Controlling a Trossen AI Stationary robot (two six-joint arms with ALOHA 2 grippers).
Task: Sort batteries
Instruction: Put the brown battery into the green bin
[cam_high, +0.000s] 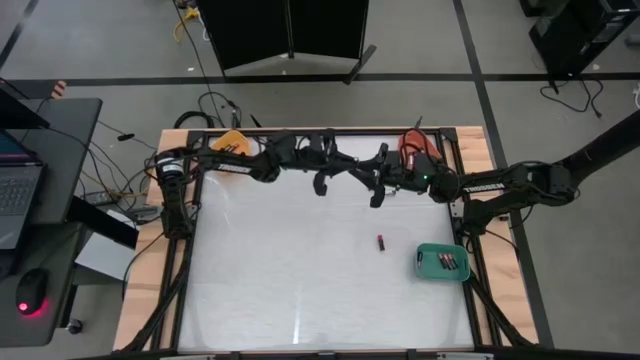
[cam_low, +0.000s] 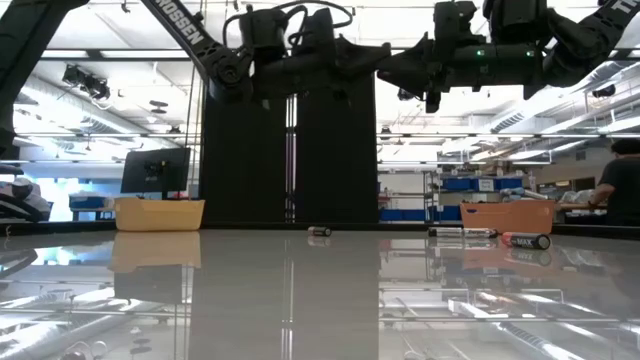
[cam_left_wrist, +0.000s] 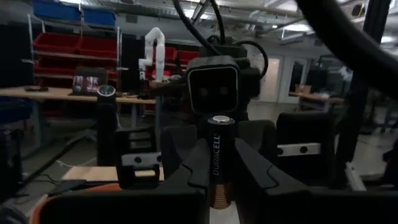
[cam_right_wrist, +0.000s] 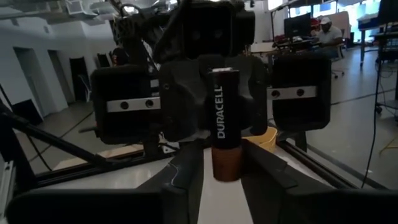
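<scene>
High over the table's far middle my two arms meet head-on. My left gripper (cam_left_wrist: 214, 158) is shut on a black and copper Duracell battery (cam_left_wrist: 216, 155), which stands upright, copper end down. My right gripper (cam_right_wrist: 227, 167) faces it, open, its two fingers on either side of the battery's copper end (cam_right_wrist: 227, 163). From above the two grippers (cam_high: 350, 176) (cam_high: 372, 184) show almost tip to tip. Several batteries lie on their sides on the white table. A few more batteries lie in the green tray (cam_high: 442, 263) at the near right. My left gripper pinches the battery's black body (cam_right_wrist: 219, 112) between its two fingers, which come level from the table's left and lie across the battery. The battery stands upright in the hold, copper end down, lifted far clear of the table. My right gripper: I cannot tell whether its fingers (cam_right_wrist: 186, 171) touch the copper end.
An orange tray (cam_high: 232, 142) stands at the far left and a red-orange tray (cam_high: 410, 145) at the far right, both partly under the arms. The table's white middle and near part (cam_high: 290, 280) holds only one battery. A person sits in the room beyond.
</scene>
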